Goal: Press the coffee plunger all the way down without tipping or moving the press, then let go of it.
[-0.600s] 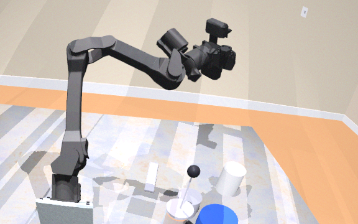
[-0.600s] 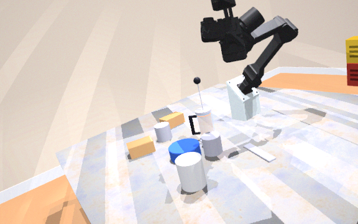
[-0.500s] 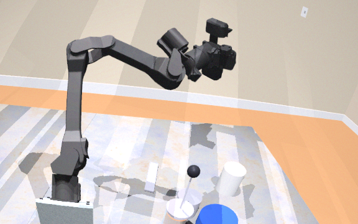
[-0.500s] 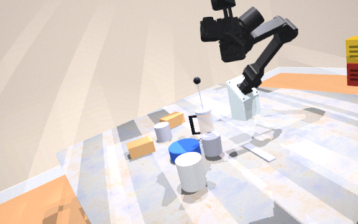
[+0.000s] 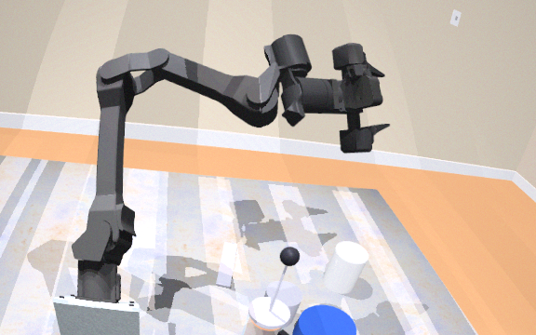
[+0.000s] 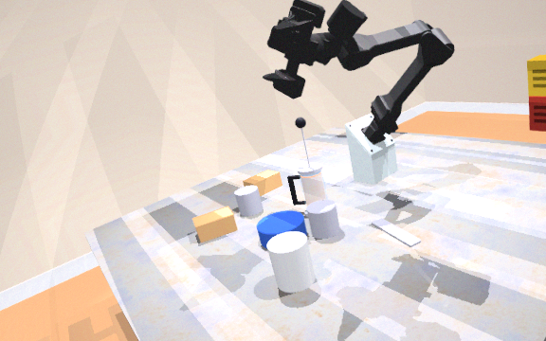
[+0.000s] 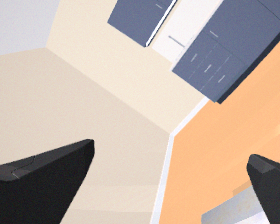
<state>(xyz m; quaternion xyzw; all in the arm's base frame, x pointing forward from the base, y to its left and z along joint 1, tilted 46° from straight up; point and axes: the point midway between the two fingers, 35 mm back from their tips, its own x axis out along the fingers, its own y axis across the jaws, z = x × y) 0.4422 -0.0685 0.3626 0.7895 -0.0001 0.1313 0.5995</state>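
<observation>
My hand (image 6: 286, 80) hangs high above the plunger knob (image 6: 300, 122), fingers spread wide, gripping nothing; the coffee press (image 6: 312, 185) stands upright on the bench (image 6: 444, 213), rod fully raised.

Arm raised high, gripper wide open

The gripper (image 5: 376, 99) hangs well above the coffee plunger (image 5: 289, 256), jaws spread, nothing between them, forearm level.

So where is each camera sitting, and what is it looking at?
Top: high up beside the table, looking down and across at the whole arm, the open gripper and the plunger knob.
Exterior: off the far table corner, facing the arm's base, with the coffee press mid-table.
Wrist: on the gripper, facing wall and floor; only two dark fingertips show.
Top and exterior share the knob and blue cylinder.
</observation>
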